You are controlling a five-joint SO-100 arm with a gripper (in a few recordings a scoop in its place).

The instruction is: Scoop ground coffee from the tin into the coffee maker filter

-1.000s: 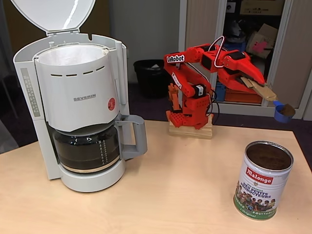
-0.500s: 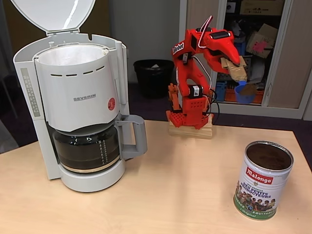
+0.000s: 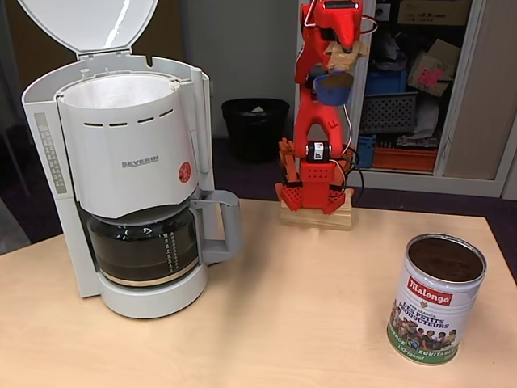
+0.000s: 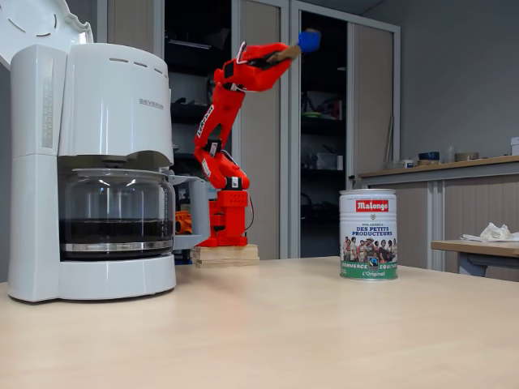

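My arm stands nearly upright at the far side of the table (image 3: 266,323), and my pincer (image 3: 343,50) is clamped on the handle of a blue scoop (image 3: 333,87) heaped with ground coffee (image 3: 334,80), held high. The open tin (image 3: 435,297) stands well below, near right. The coffee maker filter (image 3: 121,91) sits far to the left.

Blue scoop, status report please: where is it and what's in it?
Gripper shut on scoop handle, raised high. Blue scoop loaded with ground coffee. Filter open, lid up. Path clear.
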